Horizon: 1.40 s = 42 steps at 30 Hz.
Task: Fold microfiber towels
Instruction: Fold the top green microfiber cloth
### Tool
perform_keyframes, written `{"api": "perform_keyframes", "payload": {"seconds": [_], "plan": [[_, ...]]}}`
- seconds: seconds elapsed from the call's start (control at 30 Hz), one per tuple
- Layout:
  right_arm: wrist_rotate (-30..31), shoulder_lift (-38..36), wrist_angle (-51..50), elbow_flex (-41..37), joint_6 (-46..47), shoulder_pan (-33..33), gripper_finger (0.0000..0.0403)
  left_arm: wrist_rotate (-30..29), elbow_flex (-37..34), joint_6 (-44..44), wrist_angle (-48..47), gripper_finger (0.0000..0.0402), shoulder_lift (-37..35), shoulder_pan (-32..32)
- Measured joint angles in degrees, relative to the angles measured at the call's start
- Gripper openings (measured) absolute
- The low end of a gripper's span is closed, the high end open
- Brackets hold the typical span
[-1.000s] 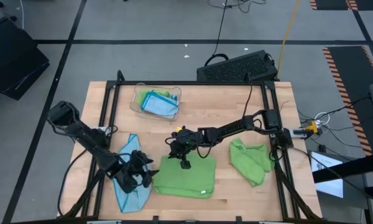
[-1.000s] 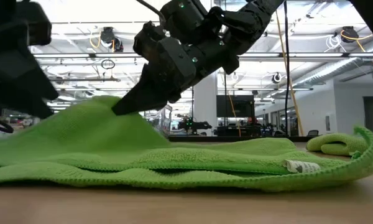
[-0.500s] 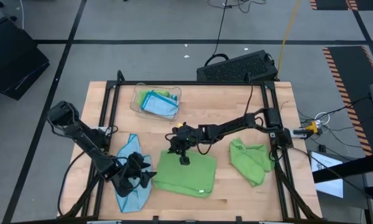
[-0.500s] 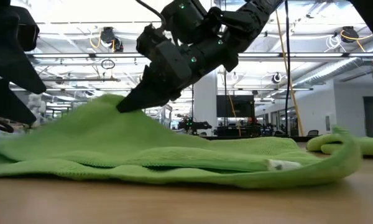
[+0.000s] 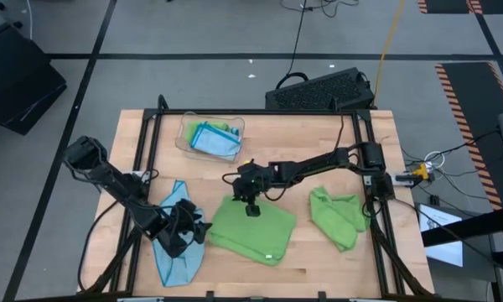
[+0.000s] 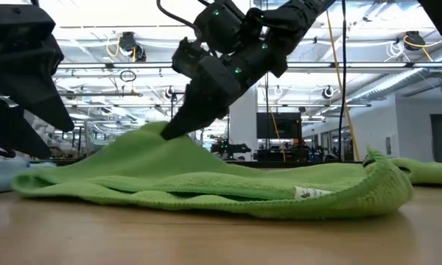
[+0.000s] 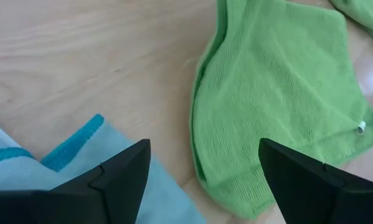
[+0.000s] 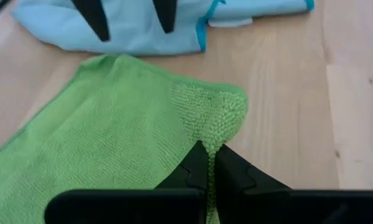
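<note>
A folded lime green towel [image 5: 253,231] lies on the wooden table's near middle, with a small white tag [image 6: 307,193] at its near edge. My right gripper [image 5: 251,210] is shut on it close to its far left corner [image 8: 227,112]. To its left a light blue towel [image 5: 176,256] lies crumpled on the table. My left gripper [image 5: 183,231] hovers open over the blue towel [image 7: 25,168], its fingers pointing at the green towel [image 7: 267,93], touching nothing. My right gripper pinches a bit of the green towel [image 8: 211,142] between its two shut fingers, just behind the far left corner. The fingers slant down from the table's far right. The pinched spot rises in a peak [image 6: 162,132]; the rest of the towel lies slack on the table.
A second green towel [image 5: 339,216] lies bunched at the right. A clear tray [image 5: 184,134] holding blue and green towels [image 5: 214,140] stands at the far left. Black frame rails [image 5: 142,159] run along both sides. Bare wood [image 5: 285,138] lies at the far middle.
My right gripper has gone a little toward the table's far right edge with the pinched corner. The green towel has slid after it, turned slightly, and its right edge has curled up. My left gripper has rolled about its own line and stayed open.
</note>
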Motion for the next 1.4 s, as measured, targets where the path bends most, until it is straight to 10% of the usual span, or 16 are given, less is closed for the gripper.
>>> {"api": "perform_keyframes", "payload": {"seconds": [0.7, 1.4], "plan": [[8.48, -10.49, -11.29, -7.67, 0.71, 0.22, 0.0002, 13.34, -0.04, 15.04, 6.68, 0.0299, 0.00, 14.92], [8.26, -12.50, -6.60, -12.33, 0.13, 0.13, 0.0002, 17.77, -0.04, 13.21, 11.26, 0.0194, 2.88, 21.16]]}}
